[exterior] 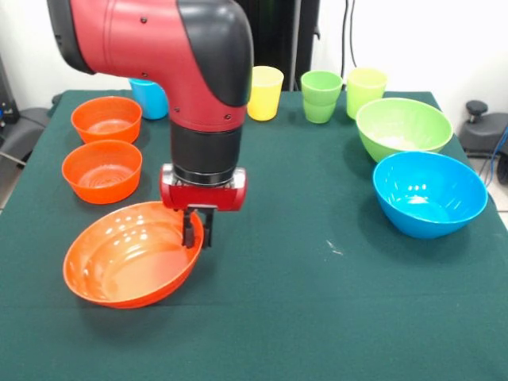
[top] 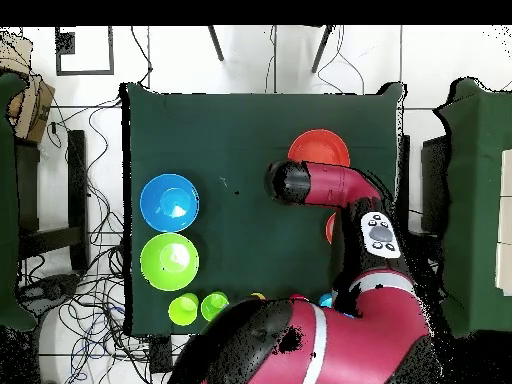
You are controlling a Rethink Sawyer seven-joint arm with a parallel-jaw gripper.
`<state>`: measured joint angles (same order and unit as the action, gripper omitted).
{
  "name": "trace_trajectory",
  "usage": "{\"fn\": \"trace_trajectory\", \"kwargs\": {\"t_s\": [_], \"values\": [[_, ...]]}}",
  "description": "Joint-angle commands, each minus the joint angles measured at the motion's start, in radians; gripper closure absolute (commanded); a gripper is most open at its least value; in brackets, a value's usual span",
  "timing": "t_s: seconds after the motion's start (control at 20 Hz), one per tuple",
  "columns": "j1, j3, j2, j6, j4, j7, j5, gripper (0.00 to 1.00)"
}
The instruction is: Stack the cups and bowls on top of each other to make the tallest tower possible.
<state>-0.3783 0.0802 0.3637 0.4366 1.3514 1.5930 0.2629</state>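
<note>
My gripper [exterior: 196, 230] is shut on the right rim of the wide orange bowl [exterior: 127, 258], which sits tilted at the near left of the table. In the overhead view the bowl [top: 320, 148] shows beyond the arm, which hides the gripper. Two small orange bowls [exterior: 106, 119] [exterior: 101, 171] stand apart behind it. A sky blue cup [exterior: 149, 99], a yellow cup [exterior: 265, 93] and two light green cups [exterior: 321, 97] [exterior: 365, 91] line the far edge. The lime green bowl [exterior: 403, 128] and the blue bowl [exterior: 429, 194] stand at the right. No pink cup and no tower show.
The table carries a dark green cloth [exterior: 317, 302]. In the overhead view the blue bowl [top: 169, 202] and the lime bowl [top: 169, 260] sit at the left, with the green cups [top: 183, 309] [top: 214, 305] below them. Chairs and cables surround the table.
</note>
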Motion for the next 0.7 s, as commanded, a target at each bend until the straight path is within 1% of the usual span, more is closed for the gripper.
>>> {"fn": "trace_trajectory", "kwargs": {"t_s": [0.05,0.3,0.7], "values": [[0.050,0.024,-0.003,-0.040,0.069,0.206,-0.039,1.00],[0.068,0.002,0.022,-0.046,0.107,0.226,-0.054,1.00],[0.104,-0.019,0.043,-0.015,0.108,0.261,-0.075,1.00]]}}
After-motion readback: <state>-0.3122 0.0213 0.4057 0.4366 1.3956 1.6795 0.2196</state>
